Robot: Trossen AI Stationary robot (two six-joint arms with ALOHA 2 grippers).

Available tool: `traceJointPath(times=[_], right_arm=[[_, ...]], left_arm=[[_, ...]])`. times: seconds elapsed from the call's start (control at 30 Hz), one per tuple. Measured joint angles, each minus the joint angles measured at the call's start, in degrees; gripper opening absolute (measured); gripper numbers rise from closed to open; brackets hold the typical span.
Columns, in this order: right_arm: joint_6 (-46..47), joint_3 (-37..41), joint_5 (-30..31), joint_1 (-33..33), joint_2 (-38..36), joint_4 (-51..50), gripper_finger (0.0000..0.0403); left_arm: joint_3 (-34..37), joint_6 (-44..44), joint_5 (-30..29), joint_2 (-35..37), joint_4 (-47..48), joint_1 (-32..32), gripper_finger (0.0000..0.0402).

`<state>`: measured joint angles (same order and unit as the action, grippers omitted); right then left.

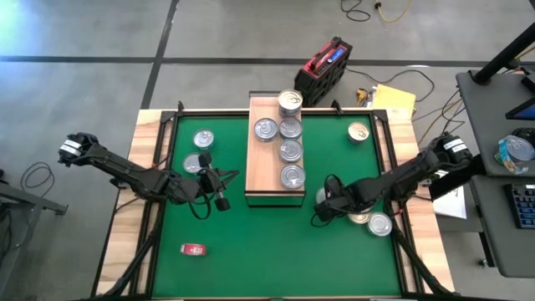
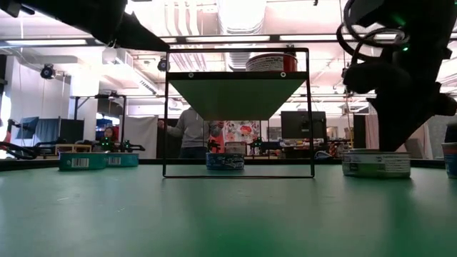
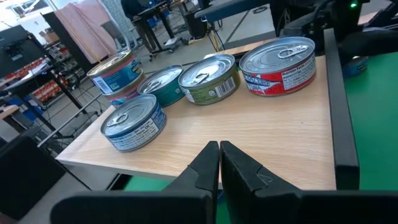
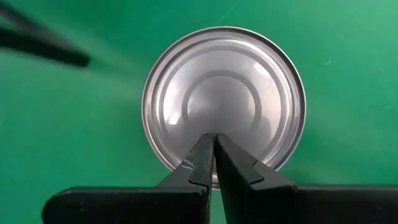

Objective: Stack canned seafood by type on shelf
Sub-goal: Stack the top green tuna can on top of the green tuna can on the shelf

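At frame center, the shelf [image 1: 266, 167] carries 6 tins [image 1: 290, 151]. Left gripper [image 1: 222, 199], fingers pressed together, sits beside it; right gripper [image 1: 321, 203], also pressed together, apparently hovers over a silver-lidded tin [image 4: 224, 99].

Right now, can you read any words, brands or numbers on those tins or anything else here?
None can be read for sure.
Red-label tin on the shelf: white print, too small.
Green-label tin: print blurred.
Blue-label tin: print blurred.
Teal tin on the mat: barcode only, digits unreadable.
Tin under the right gripper: plain metal lid, side print too small.
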<state>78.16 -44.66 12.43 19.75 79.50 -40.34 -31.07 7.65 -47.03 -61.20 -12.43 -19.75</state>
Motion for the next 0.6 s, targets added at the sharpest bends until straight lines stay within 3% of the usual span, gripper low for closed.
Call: traceJointPath(times=[0.6], right_arm=[[-5.8,0.2,-5.2,6.2,0.1,9.9,0.0012]], left_arm=[[0.0,-0.7,0.0,0.0,-1.2,0.0,0.0]])
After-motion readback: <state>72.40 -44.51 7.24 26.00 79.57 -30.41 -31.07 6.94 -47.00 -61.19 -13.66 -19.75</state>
